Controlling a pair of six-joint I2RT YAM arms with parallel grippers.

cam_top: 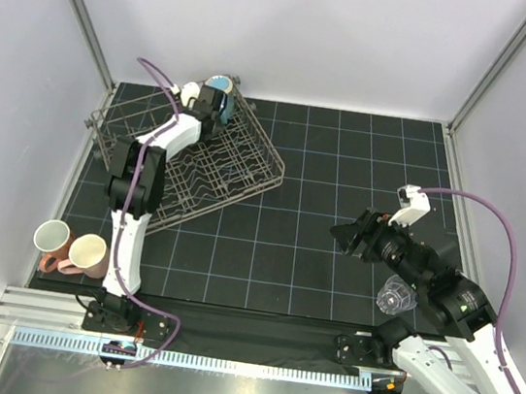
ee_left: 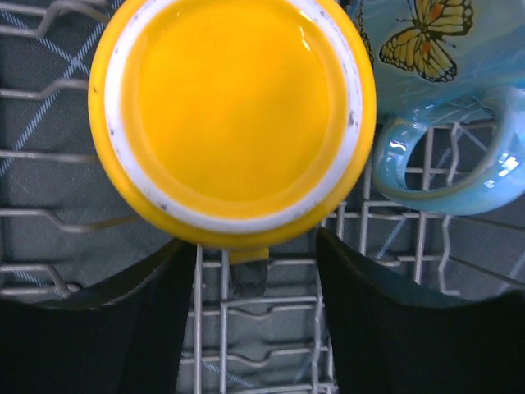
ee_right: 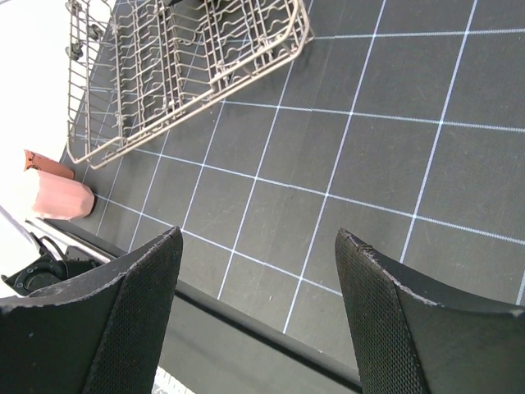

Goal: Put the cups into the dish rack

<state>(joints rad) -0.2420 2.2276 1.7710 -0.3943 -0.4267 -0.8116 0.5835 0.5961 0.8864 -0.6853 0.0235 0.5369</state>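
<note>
Yellow cup [ee_left: 234, 115] (base showing) beside butterfly-printed blue mug [ee_left: 443, 82].

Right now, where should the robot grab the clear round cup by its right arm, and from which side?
Probably across the rim of the clear round tumbler, coming straight down with the open right gripper. It seems to stand on end, shows a round outline and no handle, so any opposite walls suit. The right arm sits close beside it.

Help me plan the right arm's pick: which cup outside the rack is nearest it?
The clear tumbler, alone beside the right arm; the two pink mugs sit far left.
</note>
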